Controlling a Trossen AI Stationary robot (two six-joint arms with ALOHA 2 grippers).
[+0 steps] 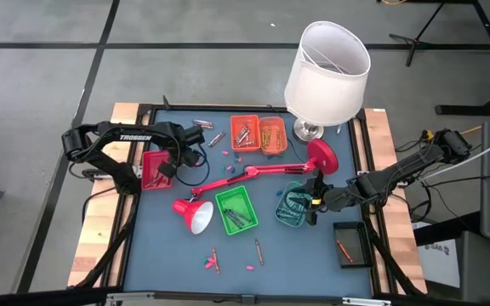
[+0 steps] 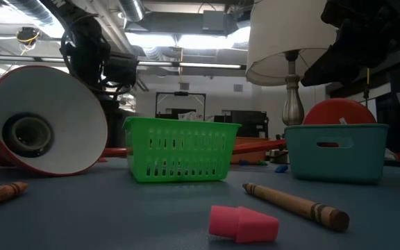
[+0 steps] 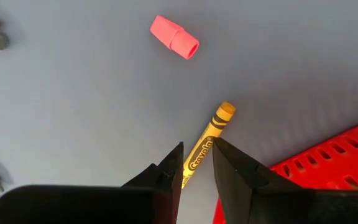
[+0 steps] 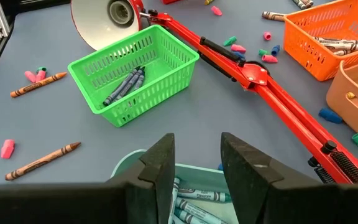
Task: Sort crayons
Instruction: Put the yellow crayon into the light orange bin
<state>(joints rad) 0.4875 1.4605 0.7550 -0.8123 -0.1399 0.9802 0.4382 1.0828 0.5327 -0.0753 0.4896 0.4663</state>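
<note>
High view: blue-grey bench point(image 1: 168, 246); slatted plastic baskets; loose crayons point(image 1: 259, 252) near the front edge; left gripper point(image 1: 179, 163) beside the red basket point(image 1: 155, 168); right gripper point(image 1: 315, 202) over the teal basket point(image 1: 292, 206).
Low view: green basket point(image 2: 179, 148), perforated walls; brown paper-wrapped crayon point(image 2: 297, 205); pink wedge-shaped eraser cap point(image 2: 243, 223).
Left wrist view: left gripper part open over a yellow crayon point(image 3: 207, 145) lying on the bench.
Right wrist view: right gripper released, grasping nothing; teal basket holds teal crayons point(image 4: 197, 200); green basket holds grey-blue crayons point(image 4: 124, 84).
</note>
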